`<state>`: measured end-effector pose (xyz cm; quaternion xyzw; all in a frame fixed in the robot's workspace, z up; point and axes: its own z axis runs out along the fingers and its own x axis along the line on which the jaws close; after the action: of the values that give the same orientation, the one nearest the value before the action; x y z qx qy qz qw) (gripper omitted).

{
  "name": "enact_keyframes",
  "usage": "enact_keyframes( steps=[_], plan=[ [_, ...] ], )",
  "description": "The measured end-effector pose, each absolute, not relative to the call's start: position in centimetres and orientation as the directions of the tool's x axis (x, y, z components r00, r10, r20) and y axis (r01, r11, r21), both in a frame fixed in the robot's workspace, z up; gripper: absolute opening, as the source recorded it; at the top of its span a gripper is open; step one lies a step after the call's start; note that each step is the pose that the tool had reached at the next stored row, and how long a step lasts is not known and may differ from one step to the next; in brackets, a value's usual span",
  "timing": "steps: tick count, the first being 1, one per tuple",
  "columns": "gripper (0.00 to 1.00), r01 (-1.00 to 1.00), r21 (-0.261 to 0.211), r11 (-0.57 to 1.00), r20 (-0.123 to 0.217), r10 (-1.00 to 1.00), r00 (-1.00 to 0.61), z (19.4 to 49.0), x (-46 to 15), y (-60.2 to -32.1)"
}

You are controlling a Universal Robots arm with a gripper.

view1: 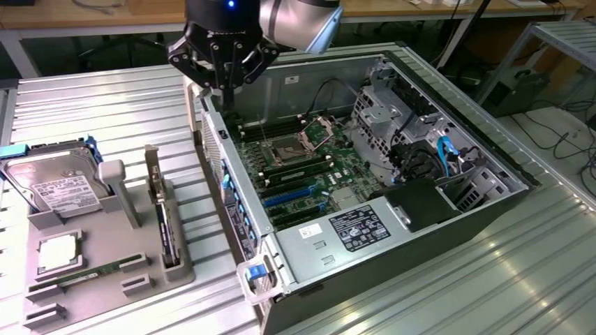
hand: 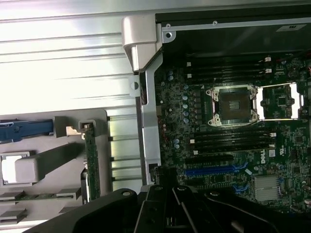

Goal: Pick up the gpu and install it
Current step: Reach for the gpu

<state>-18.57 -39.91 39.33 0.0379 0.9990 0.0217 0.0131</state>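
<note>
Case lies open on the surface, its blue slots bare. Tray, by the surface's edge at the exterior view's left, holds the gpu upright, untouched. My pincer, pressed together and empty, hangs over the case's wall. Pickup and install are both left.

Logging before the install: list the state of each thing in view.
computer case: open, side panel off.
CPU socket: open, empty.
end effector: shut, empty, above the computer case's edge.
gpu: standing on edge in the gray fixture, ungripped.
hard drive: resting in the fixture.
RAM stick: lying in the fixture.
</note>
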Motion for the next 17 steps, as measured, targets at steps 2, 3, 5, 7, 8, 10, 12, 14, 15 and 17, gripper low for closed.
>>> enact_keyframes(
  steps=[2, 3, 5, 7, 8, 10, 12, 14, 15, 17],
  plan=[
    [0.11, 0.075, 0.044, 0.996, -0.024, 0.076, -0.997, 39.3, -18.7, -39.9],
    [0.11, 0.075, 0.044, 0.996, -0.024, 0.076, -0.997, 39.3, -18.8, -39.9],
    [0.11, 0.075, 0.044, 0.996, -0.025, 0.076, -0.997, 39.3, -19.0, -39.9],
    [0.11, 0.075, 0.044, 0.996, -0.024, 0.076, -0.997, 39.3, -19.2, -39.9],
    [0.11, 0.075, 0.044, 0.996, -0.024, 0.076, -0.997, 39.3, -19.3, -39.9],
    [0.11, 0.075, 0.044, 0.996, -0.025, 0.076, -0.997, 39.3, -19.5, -39.9],
    [0.11, 0.075, 0.044, 0.996, -0.024, 0.076, -0.997, 39.3, -19.7, -39.9],
    [0.11, 0.075, 0.044, 0.996, -0.024, 0.076, -0.997, 39.3, -19.9, -39.9],
    [0.11, 0.075, 0.044, 0.996, -0.024, 0.076, -0.997, 39.3, -20.0, -39.9],
    [0.11, 0.075, 0.044, 0.996, -0.024, 0.076, -0.997, 39.3, -20.1, -39.9]
  ],
)
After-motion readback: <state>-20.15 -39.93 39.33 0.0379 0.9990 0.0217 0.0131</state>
